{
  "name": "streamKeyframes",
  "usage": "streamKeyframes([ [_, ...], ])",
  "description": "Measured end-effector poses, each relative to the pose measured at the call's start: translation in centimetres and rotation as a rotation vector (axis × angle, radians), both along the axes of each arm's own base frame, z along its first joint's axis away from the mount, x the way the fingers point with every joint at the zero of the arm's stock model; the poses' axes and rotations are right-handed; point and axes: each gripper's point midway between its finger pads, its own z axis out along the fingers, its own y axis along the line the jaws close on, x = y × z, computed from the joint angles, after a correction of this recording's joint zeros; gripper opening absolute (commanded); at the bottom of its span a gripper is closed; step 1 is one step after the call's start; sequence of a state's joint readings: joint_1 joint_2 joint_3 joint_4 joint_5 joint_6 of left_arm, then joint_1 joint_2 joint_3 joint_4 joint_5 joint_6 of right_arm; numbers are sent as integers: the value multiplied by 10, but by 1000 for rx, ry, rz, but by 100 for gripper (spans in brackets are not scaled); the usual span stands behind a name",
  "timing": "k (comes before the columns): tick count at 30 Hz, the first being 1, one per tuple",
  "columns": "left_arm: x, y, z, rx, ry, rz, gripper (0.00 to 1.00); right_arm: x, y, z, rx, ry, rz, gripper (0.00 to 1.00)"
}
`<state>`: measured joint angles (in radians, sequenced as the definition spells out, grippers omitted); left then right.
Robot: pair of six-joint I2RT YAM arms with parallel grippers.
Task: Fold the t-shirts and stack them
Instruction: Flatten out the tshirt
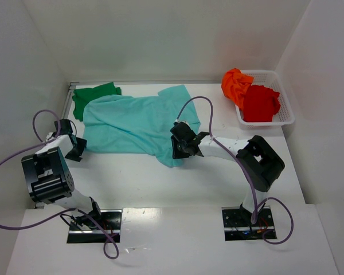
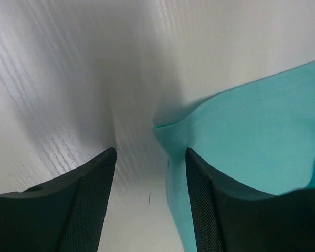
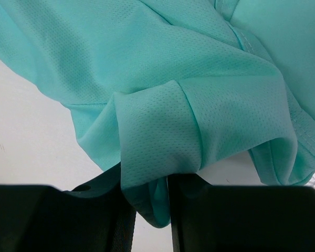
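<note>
A light teal t-shirt lies spread across the middle of the table. It partly covers a dark green t-shirt at the back left. My right gripper is partly open around a bunched fold of the teal shirt at its front right corner. My left gripper is open at the shirt's left edge, with the teal hem between its fingers and the right finger over the cloth. The orange t-shirt and red t-shirt lie crumpled in the basket.
A white mesh basket stands at the back right by the right wall. White walls close the table at the back and both sides. Purple cables loop from both arms near the front.
</note>
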<state>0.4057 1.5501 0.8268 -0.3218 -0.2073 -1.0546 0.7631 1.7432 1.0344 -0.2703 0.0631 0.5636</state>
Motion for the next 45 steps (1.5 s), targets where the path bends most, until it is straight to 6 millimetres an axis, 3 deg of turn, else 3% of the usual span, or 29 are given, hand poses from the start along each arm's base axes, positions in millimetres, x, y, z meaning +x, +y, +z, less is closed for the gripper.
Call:
streamKeyframes([
  [8,6,4,-4,6,-2,6,41,0,0,0,-2,2,-1,31],
  [11,10,5,-4,5,-10,12,23,0,-1,0,-3,1,-1,26],
  [13,12,6,-5,2,-15,19,0,0,-1,0,-4,1,-2,17],
  [14,13,6,-7,1,-15,22,0,0,-1,0,-4,1,-3,17],
  [16,15,6,-7,-4,-21,18,0,0,-1,-1,-4,2,-7,4],
  [20,17,4,-6,-7,-27,-14,0,1,-4,7,-2,-10,-27,0],
  [24,21,1,3,-3,-35,-77,0,8,-12,41,35,-75,-61,0],
  [26,27,-1,19,17,-54,-122,0,16,-21,67,66,-119,-94,0],
  [28,48,-3,59,75,-134,-212,0,29,-33,98,107,-174,-140,0],
  [29,51,-4,65,81,-149,-223,0,33,-35,109,121,-194,-152,0],
  [30,63,-7,93,124,-203,-284,0,37,-38,120,134,-215,-166,0],
  [31,67,-10,104,138,-227,-303,0,42,-45,138,152,-250,-190,0],
  [33,80,-25,154,209,-317,-424,0,43,-55,168,182,-302,-213,0],
  [34,81,-28,160,220,-325,-443,0,41,-57,179,196,-321,-216,0],
  [36,85,-44,192,269,-379,-531,0,37,-60,203,226,-358,-218,0],
  [39,75,-64,228,324,-440,-615,0,31,-68,240,272,-427,-230,0],
  [40,59,-70,253,367,-481,-646,0,26,-75,257,287,-462,-240,0],
  [42,47,-72,270,399,-509,-655,0,16,-89,288,314,-526,-259,0],
  [43,31,-75,293,447,-553,-666,0,14,-92,294,319,-540,-261,0],
  [45,15,-78,312,490,-593,-676,0,0,-108,323,351,-608,-279,0],
])
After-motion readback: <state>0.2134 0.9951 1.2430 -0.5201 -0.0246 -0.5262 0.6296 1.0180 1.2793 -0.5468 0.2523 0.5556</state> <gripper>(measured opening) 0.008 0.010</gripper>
